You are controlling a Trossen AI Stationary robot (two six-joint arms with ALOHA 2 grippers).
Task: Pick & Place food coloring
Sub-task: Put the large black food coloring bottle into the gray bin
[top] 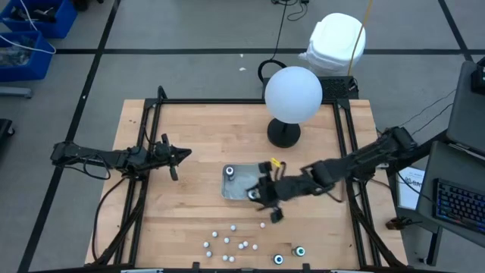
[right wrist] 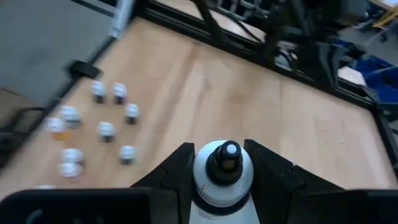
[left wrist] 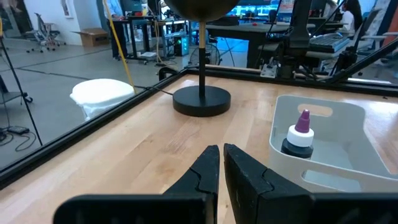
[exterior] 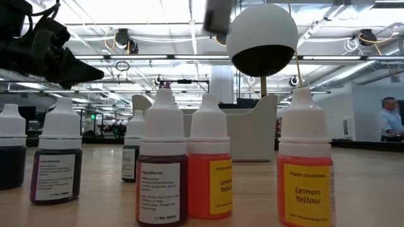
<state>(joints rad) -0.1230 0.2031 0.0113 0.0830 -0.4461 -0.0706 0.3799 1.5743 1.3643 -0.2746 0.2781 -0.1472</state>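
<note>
**Right gripper holds a bottle upright over the table**

Your wooden table [top: 189,205] carries a white globe lamp [top: 293,94] on a black round base at its far side. Just in front of that base lies the grey-white tray [top: 236,182], and in it one bottle [left wrist: 299,134] stands upright, its purple tip pointing up.

Your right arm reaches in from the right edge, and the right gripper [right wrist: 224,171] hangs over the near right corner of the tray. Its fingers [right wrist: 271,171] are partly closed against both sides of a white-collared, dark-tipped food coloring bottle [right wrist: 224,168]. The wrist camera looks straight down on the cap, so the bottle's long axis runs along the fingers with the tip toward the camera.

Your left gripper [left wrist: 221,171] waits over the left part of the table, well apart from the tray, fingers pressed together with nothing between them.

The loose bottles [top: 229,244] are scattered near the front edge, all standing cap-up. Two larger dark ones with ringed tops [top: 289,255] stand to their right. Up close, two read Lemon Yellow [exterior: 305,164].
</note>
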